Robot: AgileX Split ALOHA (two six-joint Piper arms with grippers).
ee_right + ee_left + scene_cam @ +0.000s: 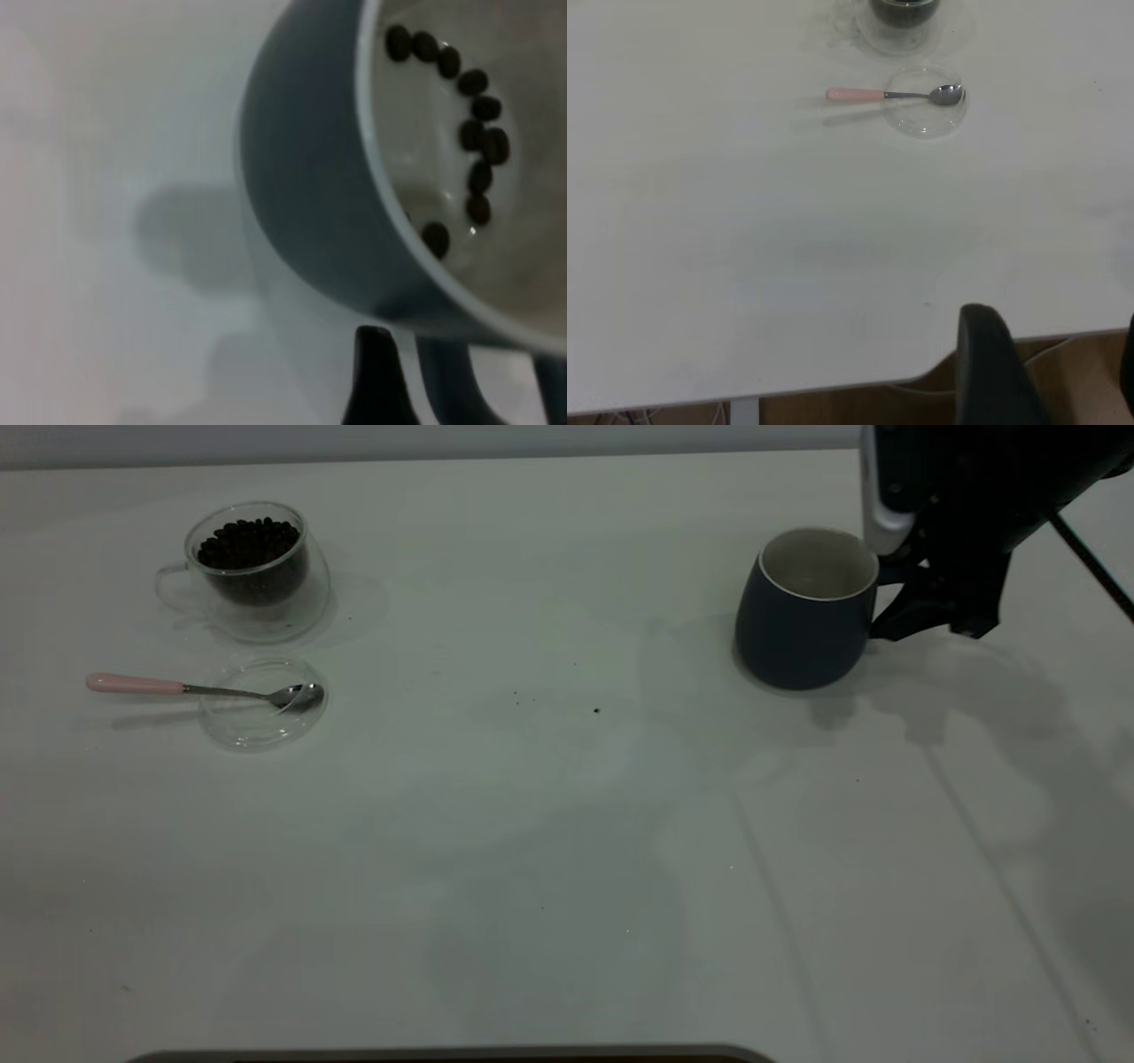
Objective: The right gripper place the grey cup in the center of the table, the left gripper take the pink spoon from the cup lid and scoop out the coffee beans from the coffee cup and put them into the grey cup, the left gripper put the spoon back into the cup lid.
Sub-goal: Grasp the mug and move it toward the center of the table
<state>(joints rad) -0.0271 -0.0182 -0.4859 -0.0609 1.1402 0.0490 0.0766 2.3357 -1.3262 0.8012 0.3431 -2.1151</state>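
At the upper right of the exterior view, the grey cup [802,615] stands upright on the table [549,850], with its handle side turned to the right gripper [895,598]. That gripper is right at the handle, but it is open and not squeezing it. The right wrist view shows a few dark beans lying inside the grey cup's white inside [461,133].

Far across the table, at the upper left, sits the coffee cup [252,571], upright and full of coffee beans [248,545]. Just below it in the frame lies the cup lid [263,701], flat on the table. The pink spoon [199,688] rests with its shiny bowl in the lid and its pink handle sticking out to the left.

The left gripper [1050,372] hangs by the table's edge in the left wrist view — well apart from the spoon, its fingers spread and holding nothing.
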